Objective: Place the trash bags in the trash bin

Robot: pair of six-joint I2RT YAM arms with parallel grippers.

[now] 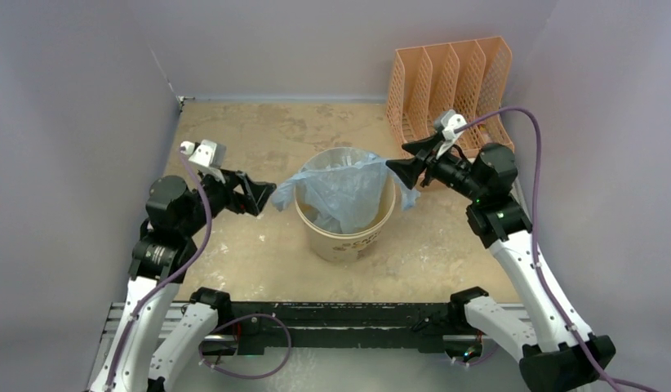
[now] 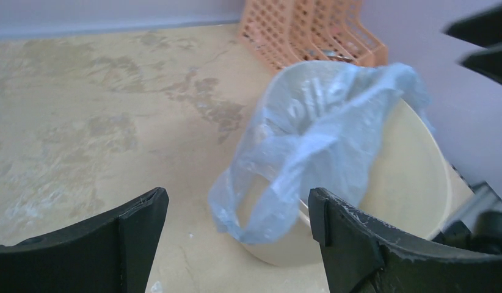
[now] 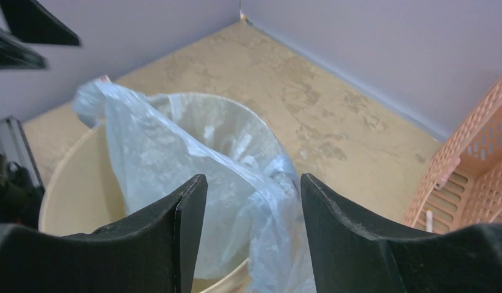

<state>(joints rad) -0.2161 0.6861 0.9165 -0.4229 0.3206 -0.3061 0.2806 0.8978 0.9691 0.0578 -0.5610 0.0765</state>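
The cream trash bin [image 1: 348,243] stands mid-table. The pale-blue translucent trash bag [image 1: 342,189] hangs inside it, with its edges draped over the left and right rim. My left gripper [image 1: 265,198] is open just left of the bin, close to the bag's left handle loop [image 2: 254,210], which hangs outside the rim [image 2: 441,183] between my spread fingers. My right gripper [image 1: 395,169] is open at the bin's right rim, with the bag's right edge [image 3: 273,201] lying beyond and between the fingers [image 3: 190,207]. Neither holds the bag.
An orange mesh file organizer [image 1: 451,86] stands at the back right, close behind my right wrist. Purple walls enclose the table on the left, back and right. A metal rail [image 1: 332,318] runs along the near edge.
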